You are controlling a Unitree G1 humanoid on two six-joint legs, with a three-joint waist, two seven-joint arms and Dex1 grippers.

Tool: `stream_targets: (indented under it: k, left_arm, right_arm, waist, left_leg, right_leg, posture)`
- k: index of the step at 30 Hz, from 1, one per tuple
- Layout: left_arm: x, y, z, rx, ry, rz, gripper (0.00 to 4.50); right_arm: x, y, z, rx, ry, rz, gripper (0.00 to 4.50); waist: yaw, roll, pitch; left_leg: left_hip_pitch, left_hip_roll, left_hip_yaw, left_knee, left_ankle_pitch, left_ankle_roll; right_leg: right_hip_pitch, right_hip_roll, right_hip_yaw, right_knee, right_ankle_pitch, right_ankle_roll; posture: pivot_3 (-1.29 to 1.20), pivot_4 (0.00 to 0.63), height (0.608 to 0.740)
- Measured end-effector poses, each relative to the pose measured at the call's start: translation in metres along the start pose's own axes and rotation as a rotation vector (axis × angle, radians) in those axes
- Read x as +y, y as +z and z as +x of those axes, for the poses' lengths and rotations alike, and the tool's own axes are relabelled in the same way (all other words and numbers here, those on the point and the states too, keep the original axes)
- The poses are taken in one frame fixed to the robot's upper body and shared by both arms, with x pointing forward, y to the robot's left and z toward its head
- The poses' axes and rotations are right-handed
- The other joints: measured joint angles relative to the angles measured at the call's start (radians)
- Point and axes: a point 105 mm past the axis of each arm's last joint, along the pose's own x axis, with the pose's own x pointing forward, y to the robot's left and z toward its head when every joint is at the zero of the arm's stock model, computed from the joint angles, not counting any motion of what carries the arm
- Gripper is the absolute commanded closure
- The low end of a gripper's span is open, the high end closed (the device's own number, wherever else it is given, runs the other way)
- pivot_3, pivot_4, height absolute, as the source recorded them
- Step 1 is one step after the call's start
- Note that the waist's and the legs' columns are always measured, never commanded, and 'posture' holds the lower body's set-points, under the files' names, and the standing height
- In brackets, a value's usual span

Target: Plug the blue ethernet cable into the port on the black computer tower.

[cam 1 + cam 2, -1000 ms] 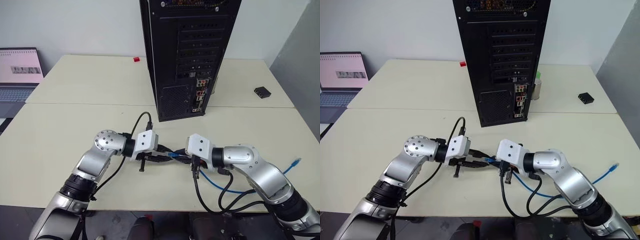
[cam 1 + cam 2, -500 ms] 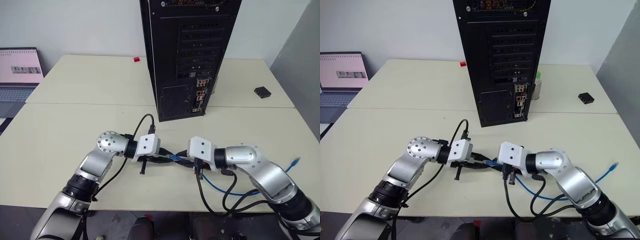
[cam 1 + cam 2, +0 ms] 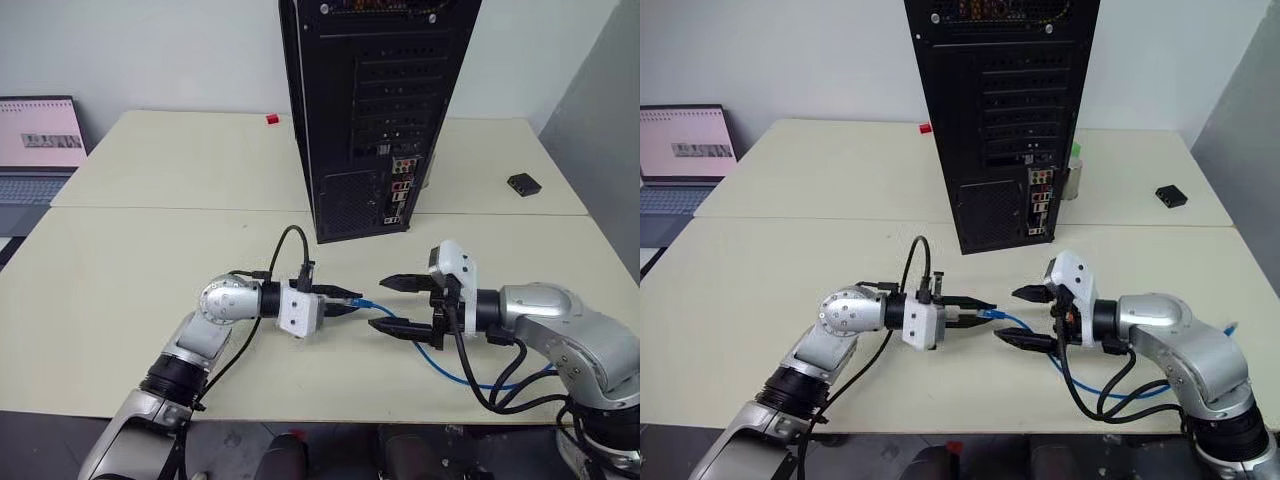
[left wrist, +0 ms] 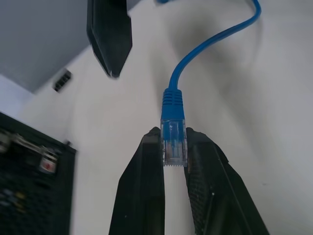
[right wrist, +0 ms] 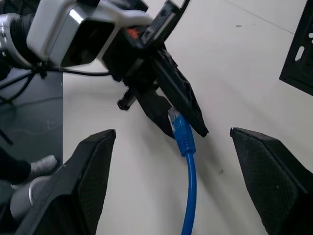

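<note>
Left eye view, table scene. Item one: the black computer tower (image 3: pixel 372 110), upright at the middle of the cream table (image 3: pixel 130 270), rear panel with slot covers, mesh vent and small coloured sockets facing the robot.

Item two: the blue ethernet cable (image 3: pixel 440 362), one clear plug pinched in the left gripper (image 3: pixel 343 302), the cord running from there across the table toward the right arm and looping under it; its far end lies near the table's right edge. In the left wrist view the plug (image 4: pixel 173 142) sits squeezed between the two black fingers (image 4: pixel 145 186), blue boot pointing away.

Item three: the left gripper, pressed together on that plug, pointing toward the right gripper, in front of the tower and apart from it.

Item four: the right gripper (image 3: pixel 396 304), fingers spread wide, facing the left one, holding nothing; the cable passes between and below its tips.

Item five: a laptop (image 3: pixel 38 150) at the far left edge. Item six: a small black box (image 3: pixel 524 183) on the right of the table. Item seven: a small red object (image 3: pixel 272 119) behind the tower's left side.
</note>
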Motion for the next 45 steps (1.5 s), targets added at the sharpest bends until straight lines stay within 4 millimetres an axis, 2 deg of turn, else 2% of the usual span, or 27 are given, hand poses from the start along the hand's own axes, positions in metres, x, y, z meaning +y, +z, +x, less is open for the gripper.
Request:
stream_targets:
  k: [3, 9, 18, 19, 35, 45]
  left_arm:
    - [0.002, 0.004, -0.004, -0.030, 0.061, 0.143, 4.20]
    - [0.016, 0.008, -0.005, -0.055, 0.152, 0.294, 4.20]
    - [0.019, 0.005, -0.006, -0.041, 0.189, 0.344, 4.20]
    - [0.020, 0.004, -0.005, -0.037, 0.189, 0.351, 4.20]
    - [0.021, 0.002, -0.006, -0.031, 0.203, 0.369, 4.20]
    - [0.021, 0.002, -0.006, -0.029, 0.210, 0.373, 4.20]
  right_arm:
    - [-0.005, -0.002, 0.002, -0.029, -0.019, 0.080, 0.60]
    - [-0.010, 0.001, 0.006, -0.068, -0.007, 0.172, 0.60]
    - [-0.008, 0.004, 0.013, -0.100, 0.019, 0.237, 0.60]
    - [-0.008, 0.004, 0.013, -0.100, 0.019, 0.239, 0.96]
    - [-0.011, 0.007, 0.019, -0.107, -0.010, 0.241, 4.47]
    - [-0.012, 0.008, 0.019, -0.104, -0.011, 0.232, 4.50]
  waist:
    - [0.002, 0.000, 0.000]
    - [0.001, 0.000, 0.000]
    - [0.001, 0.000, 0.000]
    - [0.001, 0.000, 0.000]
    - [0.000, 0.000, 0.000]
    - [0.000, 0.000, 0.000]
  left_leg:
    - [0.000, 0.000, 0.000, 0.000, 0.000, 0.000]
    - [0.000, -0.001, 0.000, 0.000, 0.000, 0.000]
    - [0.000, -0.001, 0.000, 0.000, 0.000, 0.000]
    - [0.000, -0.001, 0.000, 0.000, 0.000, 0.000]
    - [0.000, -0.001, 0.000, 0.000, 0.000, 0.000]
    - [0.000, -0.001, 0.000, 0.000, 0.000, 0.000]
  right_leg:
    - [0.000, 0.000, 0.000, 0.000, 0.000, 0.000]
    - [0.000, 0.000, -0.001, 0.000, 0.000, 0.001]
    - [0.000, 0.000, -0.001, 0.000, 0.000, 0.001]
    - [0.000, 0.000, -0.001, 0.000, 0.000, 0.001]
    - [0.000, 0.000, -0.001, 0.000, 0.000, 0.001]
    - [0.000, 0.000, -0.001, 0.000, 0.000, 0.001]
  posture:
    - [0.00, 0.150, 0.740]
    - [0.00, 0.150, 0.740]
    - [0.00, 0.150, 0.740]
    - [0.00, 0.150, 0.740]
    - [0.00, 0.150, 0.740]
    - [0.00, 0.150, 0.740]
